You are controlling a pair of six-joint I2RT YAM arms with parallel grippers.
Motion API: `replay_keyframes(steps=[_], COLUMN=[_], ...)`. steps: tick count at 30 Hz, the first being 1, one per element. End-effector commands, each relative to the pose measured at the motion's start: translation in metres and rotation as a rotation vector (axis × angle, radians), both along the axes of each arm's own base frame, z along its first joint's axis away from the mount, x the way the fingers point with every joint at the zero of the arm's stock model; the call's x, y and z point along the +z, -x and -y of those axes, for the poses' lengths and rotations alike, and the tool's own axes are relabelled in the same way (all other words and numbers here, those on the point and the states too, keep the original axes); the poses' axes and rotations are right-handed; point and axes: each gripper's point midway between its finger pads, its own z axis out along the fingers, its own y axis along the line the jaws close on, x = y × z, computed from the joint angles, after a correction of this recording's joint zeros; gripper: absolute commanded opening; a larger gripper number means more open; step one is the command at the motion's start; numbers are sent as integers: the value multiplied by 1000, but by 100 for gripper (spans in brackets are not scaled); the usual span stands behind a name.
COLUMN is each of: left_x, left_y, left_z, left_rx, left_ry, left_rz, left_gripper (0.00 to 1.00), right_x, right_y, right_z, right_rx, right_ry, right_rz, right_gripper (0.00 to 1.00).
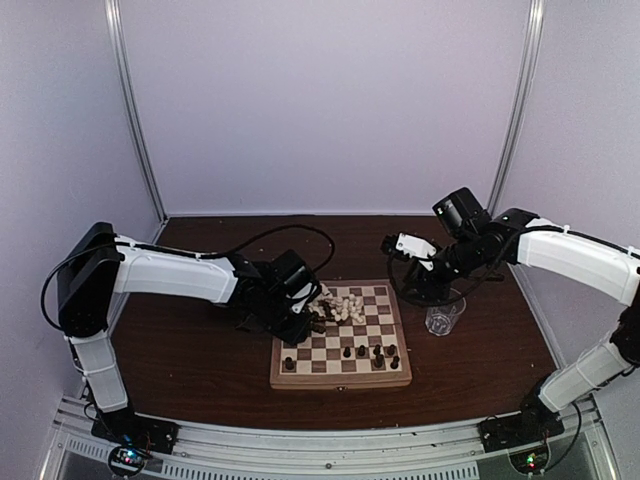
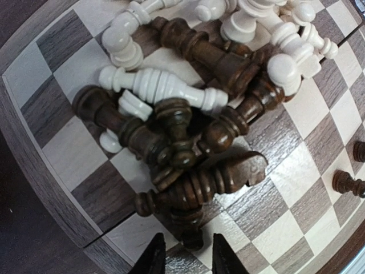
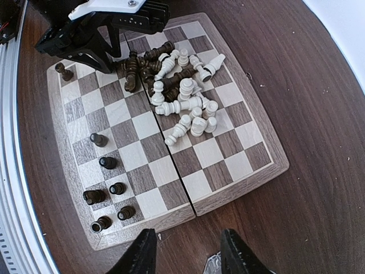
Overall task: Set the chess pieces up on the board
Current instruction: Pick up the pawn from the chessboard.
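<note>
The board (image 1: 340, 379) lies mid-table, shown in full in the right wrist view (image 3: 239, 171). A heap of dark and white chess pieces (image 2: 188, 114) lies tumbled on its far squares (image 1: 338, 306). Several dark pieces (image 3: 108, 188) stand upright along the near rows (image 1: 375, 352). My left gripper (image 2: 188, 260) hangs low over the heap's dark side. Its narrowly open fingers flank the end of a lying dark piece (image 2: 194, 237), with a gap on each side. My right gripper (image 3: 185, 251) is open and empty, above the table just off the board's right edge (image 1: 392, 245).
A clear drinking glass (image 1: 443, 318) stands on the brown table right of the board, under the right arm; its rim shows between the right fingers (image 3: 214, 265). The left arm (image 3: 108, 23) covers the board's far-left corner. White walls enclose the table.
</note>
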Motion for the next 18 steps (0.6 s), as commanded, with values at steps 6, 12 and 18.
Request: replay_keyframes(steps=[6, 12, 18], left_x=[-1, -8, -4], left_y=[-13, -11, -10], left_z=[10, 9, 7], left_rx=[-5, -12, -17], left_ry=[24, 14, 2], left_rz=[45, 34, 33], left_gripper=[21, 17, 11], right_x=[-5, -7, -8], right_y=[1, 1, 1], right_z=[-4, -4, -4], right_rx=[10, 14, 14], right_ry=[-8, -6, -2], right_rz=[-23, -26, -28], right_gripper=[41, 41, 41])
